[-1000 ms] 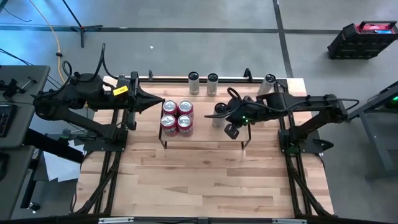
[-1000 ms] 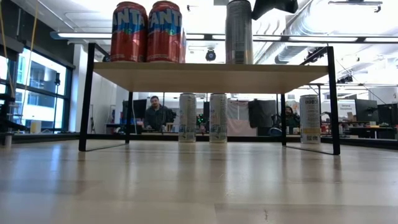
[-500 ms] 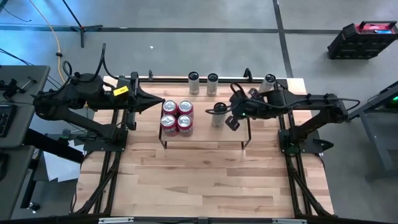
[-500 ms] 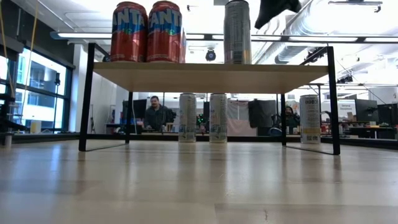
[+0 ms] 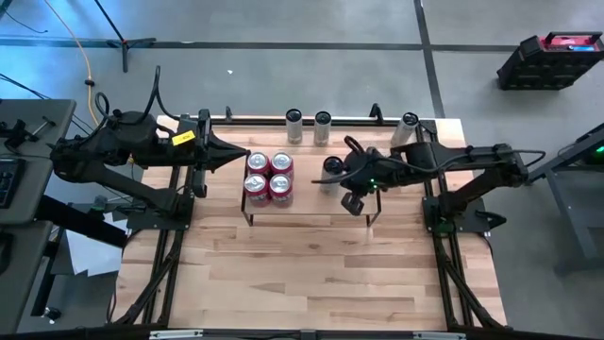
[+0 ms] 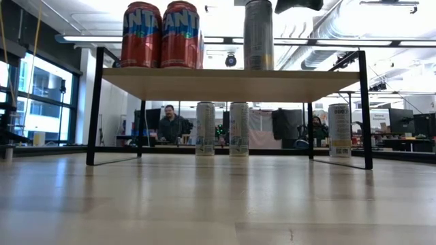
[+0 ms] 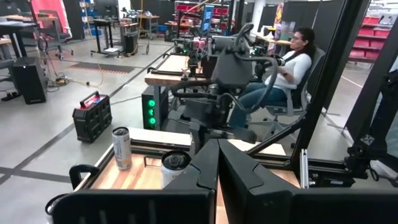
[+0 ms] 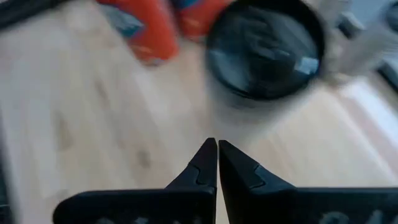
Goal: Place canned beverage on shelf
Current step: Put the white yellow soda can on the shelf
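Now silver can [image 5: 331,168] stands on shelf [image 5: 307,203], right gripper [image 5: 351,202] closed, empty; next: fetch another can.

Shelf [image 5: 307,210] mid-table. Four Fanta cans [image 5: 268,177] on its left part, one tall can [image 5: 330,170] to their right on the shelf. Two cans [image 5: 308,126] on the table [image 5: 302,274] behind the shelf, another can [image 5: 405,127] at the far right corner.
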Robot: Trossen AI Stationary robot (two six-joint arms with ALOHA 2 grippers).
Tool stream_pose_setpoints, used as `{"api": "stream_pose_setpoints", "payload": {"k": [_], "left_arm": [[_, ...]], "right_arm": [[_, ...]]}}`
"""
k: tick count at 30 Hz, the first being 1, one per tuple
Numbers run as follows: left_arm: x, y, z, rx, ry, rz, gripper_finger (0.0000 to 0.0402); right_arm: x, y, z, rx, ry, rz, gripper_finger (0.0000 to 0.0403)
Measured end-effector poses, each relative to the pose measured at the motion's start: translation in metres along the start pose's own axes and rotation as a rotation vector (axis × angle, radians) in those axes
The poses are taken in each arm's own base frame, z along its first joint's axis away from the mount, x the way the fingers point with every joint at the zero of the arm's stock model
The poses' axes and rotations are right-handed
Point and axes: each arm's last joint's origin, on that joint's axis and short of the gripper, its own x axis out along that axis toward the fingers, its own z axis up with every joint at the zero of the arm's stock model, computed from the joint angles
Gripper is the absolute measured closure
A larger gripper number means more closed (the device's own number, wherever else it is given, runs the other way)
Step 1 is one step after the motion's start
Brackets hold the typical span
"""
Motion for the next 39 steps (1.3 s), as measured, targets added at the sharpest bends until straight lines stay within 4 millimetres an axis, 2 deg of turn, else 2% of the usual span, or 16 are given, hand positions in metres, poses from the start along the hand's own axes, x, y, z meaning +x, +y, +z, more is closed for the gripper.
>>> {"api": "stream_pose_setpoints", "payload": {"k": [6, 9, 17, 23, 30, 39], "left_arm": [[0.0, 0.0, 0.0, -0.01, 0.0, 0.0, 0.0401], [0.0, 0.0, 0.0, -0.018, 0.0, -0.001, 0.0401], [0.001, 0.0, -0.001, -0.042, 0.002, -0.001, 0.0401], [0.001, 0.0, -0.001, -0.043, 0.002, -0.002, 0.0401], [0.001, 0.0, -0.001, -0.044, 0.002, -0.002, 0.0401], [0.001, 0.0, -0.001, -0.045, 0.002, -0.002, 0.0401]], "right_arm": [[0.001, -0.011, -0.005, -0.025, -0.021, -0.238, 0.0403], [0.005, -0.011, -0.001, -0.023, -0.049, -0.282, 0.0403], [0.026, 0.004, -0.001, -0.033, 0.034, -0.143, 0.0403], [0.027, 0.019, 0.0, -0.042, -0.002, -0.051, 0.0403], [0.024, 0.016, -0.002, -0.05, 0.019, -0.057, 0.0403], [0.025, 0.025, 0.011, 0.066, -0.152, -0.05, 0.0403]]}}
